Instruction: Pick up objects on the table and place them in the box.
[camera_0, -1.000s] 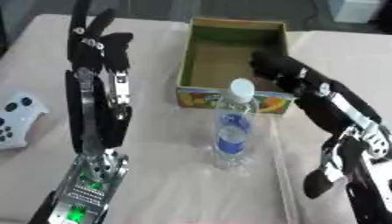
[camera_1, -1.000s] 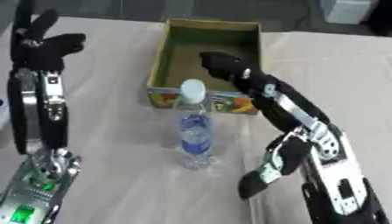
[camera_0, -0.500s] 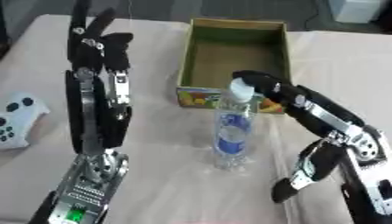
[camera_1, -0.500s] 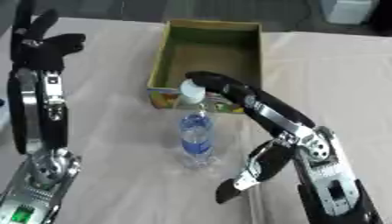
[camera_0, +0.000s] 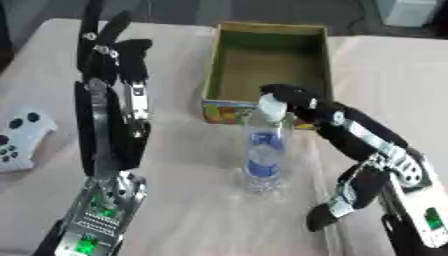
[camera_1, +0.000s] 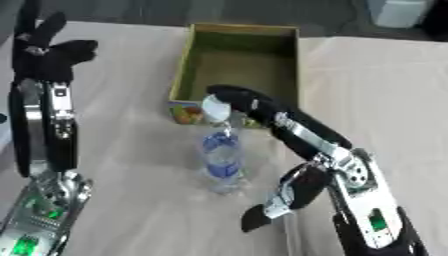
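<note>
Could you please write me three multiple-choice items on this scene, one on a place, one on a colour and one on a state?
1. Where does the water bottle stand?
A. inside the box
B. on the table just in front of the box
C. beside the white controller

2. What colour is the bottle's label?
A. blue
B. red
C. yellow

3. How is the left hand held?
A. curled round the bottle
B. flat on the table
C. raised with fingers straight, holding nothing

Answers: 1 B, the bottle is upright on the cloth before the box's printed front wall. 2 A, a blue band wraps its middle. 3 C, it is up at the left, apart from everything, while the right hand is at the bottle's cap.
</note>
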